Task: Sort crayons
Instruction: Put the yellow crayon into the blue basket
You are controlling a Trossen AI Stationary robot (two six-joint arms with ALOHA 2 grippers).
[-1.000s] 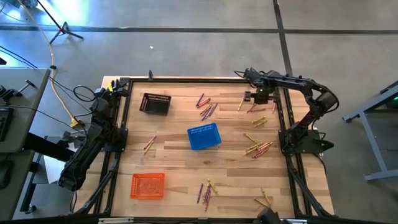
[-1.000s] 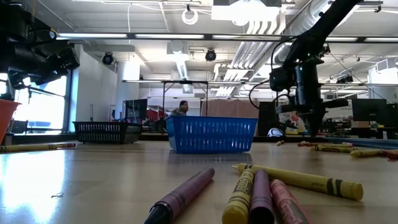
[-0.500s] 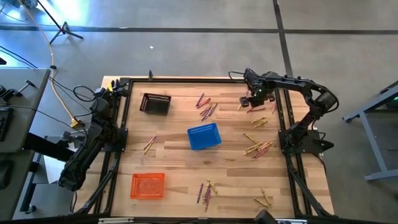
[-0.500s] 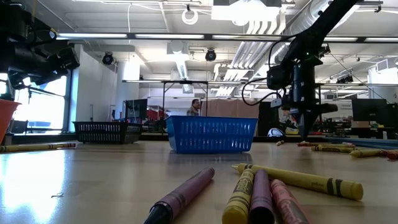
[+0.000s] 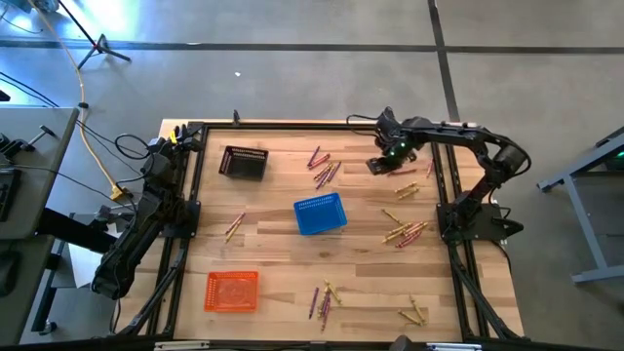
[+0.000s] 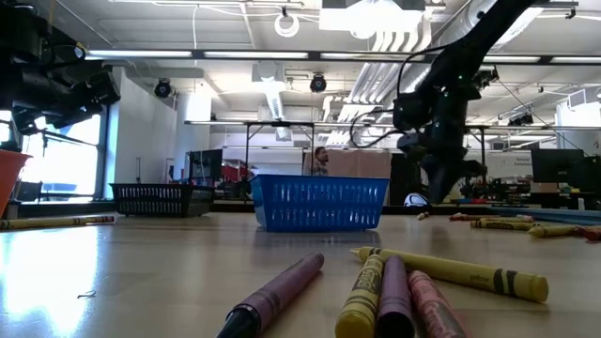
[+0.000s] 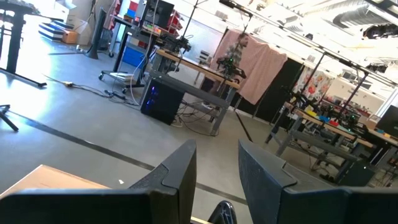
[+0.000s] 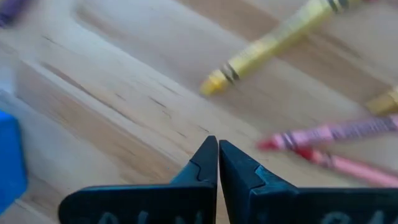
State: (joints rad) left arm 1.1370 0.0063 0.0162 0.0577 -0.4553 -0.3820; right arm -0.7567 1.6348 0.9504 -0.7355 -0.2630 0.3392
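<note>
While crayons (image 5: 404, 234) lie scattered, three baskets: black (image 5: 244, 162), blue (image 5: 320, 214), orange (image 5: 232, 291).

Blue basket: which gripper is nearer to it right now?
Right. The right gripper hangs above the table, just beyond the blue basket, toward the far right side. The left gripper is parked over the table's far left corner, well away from it.

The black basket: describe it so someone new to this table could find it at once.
Start in the high view at the wooden table, on the left arm's side of its far edge. The black basket sits there, beyond the blue basket at the table's middle. It is the only dark mesh basket; the orange basket lies at the near edge on the same side.
</note>
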